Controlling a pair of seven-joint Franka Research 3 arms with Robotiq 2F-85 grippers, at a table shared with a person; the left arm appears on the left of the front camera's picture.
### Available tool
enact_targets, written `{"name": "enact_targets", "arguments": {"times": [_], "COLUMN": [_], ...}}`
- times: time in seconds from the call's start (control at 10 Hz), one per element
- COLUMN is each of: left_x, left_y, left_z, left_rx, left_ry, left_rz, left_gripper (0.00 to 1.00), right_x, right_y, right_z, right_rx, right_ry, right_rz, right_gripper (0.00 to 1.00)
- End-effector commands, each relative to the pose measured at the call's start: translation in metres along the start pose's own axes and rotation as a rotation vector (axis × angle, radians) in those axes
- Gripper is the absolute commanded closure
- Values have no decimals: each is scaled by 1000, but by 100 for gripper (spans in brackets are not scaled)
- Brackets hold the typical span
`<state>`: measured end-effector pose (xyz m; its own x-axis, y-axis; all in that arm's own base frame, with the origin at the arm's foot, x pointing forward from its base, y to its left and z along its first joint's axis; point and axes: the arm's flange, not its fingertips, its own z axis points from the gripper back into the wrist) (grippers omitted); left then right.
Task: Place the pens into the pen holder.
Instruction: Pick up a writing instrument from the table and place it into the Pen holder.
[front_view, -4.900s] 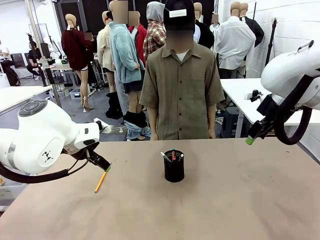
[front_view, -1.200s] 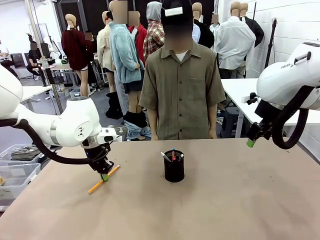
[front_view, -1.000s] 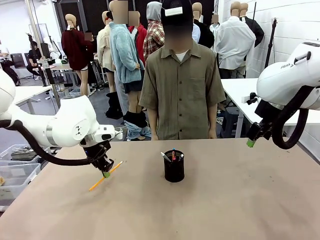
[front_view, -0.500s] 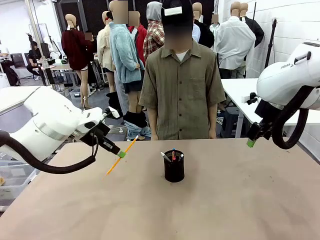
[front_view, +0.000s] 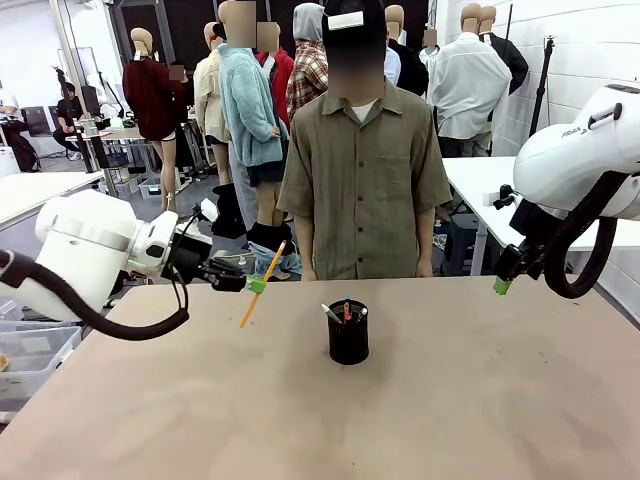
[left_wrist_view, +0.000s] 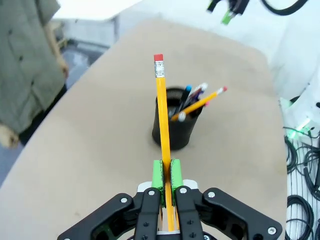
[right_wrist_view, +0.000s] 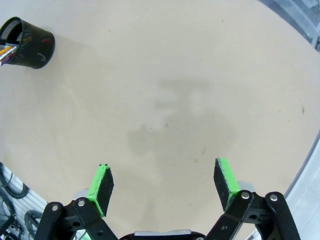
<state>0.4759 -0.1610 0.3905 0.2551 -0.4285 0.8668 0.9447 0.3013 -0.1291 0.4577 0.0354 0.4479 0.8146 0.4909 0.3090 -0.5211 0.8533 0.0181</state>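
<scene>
Spreading tan table (front_view: 480, 420) fronts a person (front_view: 362, 170).

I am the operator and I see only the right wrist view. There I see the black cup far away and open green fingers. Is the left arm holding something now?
Observer: Yes. The left gripper is shut on the yellow pencil, lifted off the table.
Operator: Which end points outward from the fingers?
Observer: The red eraser end; the left wrist view shows it beyond the pads.
Operator: Is the pen holder already in use?
Observer: Yes. The pen holder holds several pens, one of them another yellow pencil.
</scene>
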Motion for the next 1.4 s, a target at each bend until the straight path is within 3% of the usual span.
{"name": "enact_targets", "arguments": {"times": [0.0, 0.3, 0.4, 0.5, 0.6, 0.7, 1.0, 1.3], "left_x": [6, 37, 43, 35, 37, 33, 39, 47], "left_y": [9, -2, -8, -3, -2, -11, 12, 23], "left_z": [-21, -43, -44, -37, -38, -33, -53, -78], "left_rx": [-97, -85, 228, -105, 2, -79, -328, -417], "left_ry": [-138, -170, 87, -154, -90, -148, -312, -371], "left_rz": [-61, -109, 22, -88, -73, -114, -188, -265], "left_gripper": [100, 100, 100, 100, 100, 100, 100, 100], "right_x": [-1, -1, -1, -1, -1, -1, -1, -1], "right_y": [-1, -1, -1, -1, -1, -1, -1, -1], "right_z": [0, 0, 0, 0, 0, 0, 0, 0], "right_rx": [1, 1, 1, 1, 1, 1, 1, 1], "right_ry": [-6, -6, -6, -6, -6, -6, -6, -6], "right_rz": [12, 12, 12, 12, 12, 12, 12, 12], "right_gripper": [0, 0, 0, 0, 0, 0, 0, 0]}}
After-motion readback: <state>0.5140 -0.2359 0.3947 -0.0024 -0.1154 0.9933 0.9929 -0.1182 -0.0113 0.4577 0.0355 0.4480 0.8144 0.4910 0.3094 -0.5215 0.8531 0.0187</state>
